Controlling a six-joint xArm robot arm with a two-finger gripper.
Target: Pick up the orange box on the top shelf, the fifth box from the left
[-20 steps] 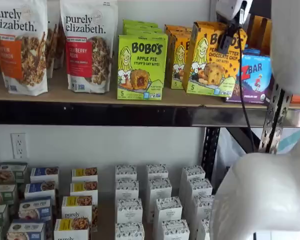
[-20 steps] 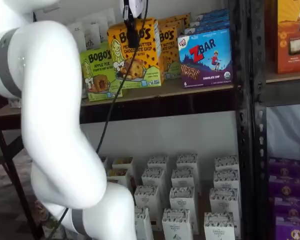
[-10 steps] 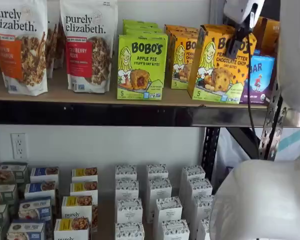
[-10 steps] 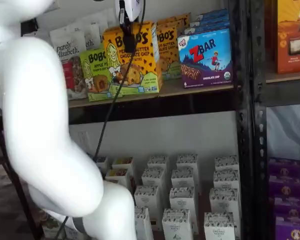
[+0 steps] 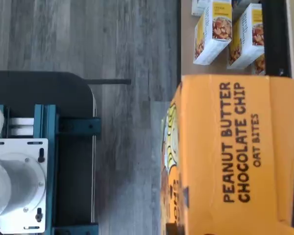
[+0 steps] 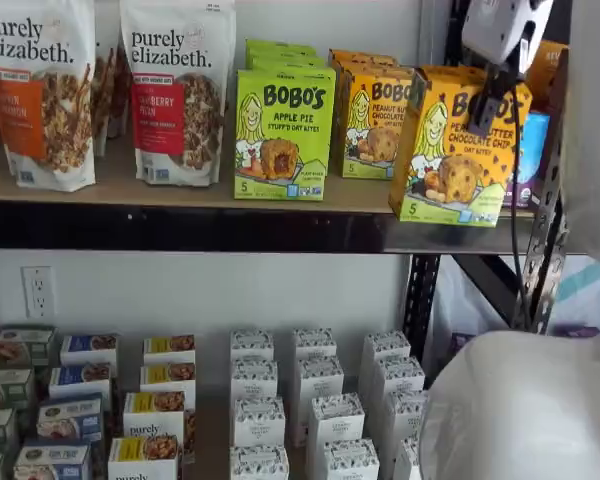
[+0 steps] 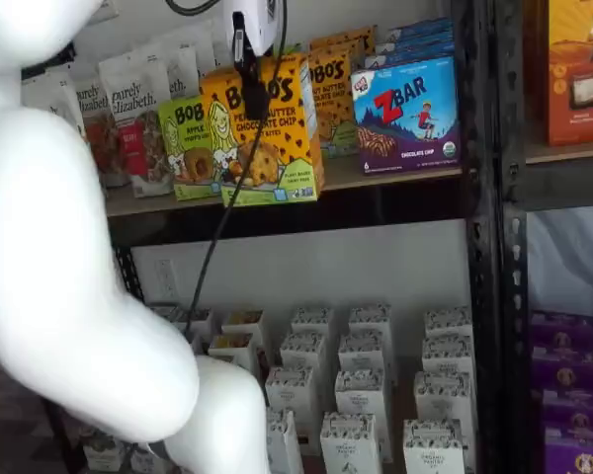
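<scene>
The orange box [image 6: 458,150], marked "BOBO'S Peanut Butter Chocolate Chip", hangs tilted in front of the top shelf [image 6: 170,196], its lower edge over the black front rail. My gripper [image 6: 492,108] is shut on its upper part, with one black finger down the front face. In a shelf view the box [image 7: 267,133] is held by the gripper [image 7: 251,91] out beyond the shelf's [image 7: 395,174] front edge. In the wrist view the box [image 5: 235,156] fills the near side, with its "Peanut Butter Chocolate Chip" panel showing.
A lime-green Apple Pie carton [image 6: 283,130] and more orange cartons [image 6: 373,125] stay on the shelf. A ZBar box [image 7: 405,114] stands beside them, and granola bags [image 6: 175,90] stand further along. White cartons [image 6: 310,410] fill the lower shelf. My white arm [image 7: 69,257] blocks part of a shelf view.
The gripper has drawn the orange box forward off the shelf, away from the cartons behind it. The box now sits lower and nearer the cameras, and the arm has swung with it.
</scene>
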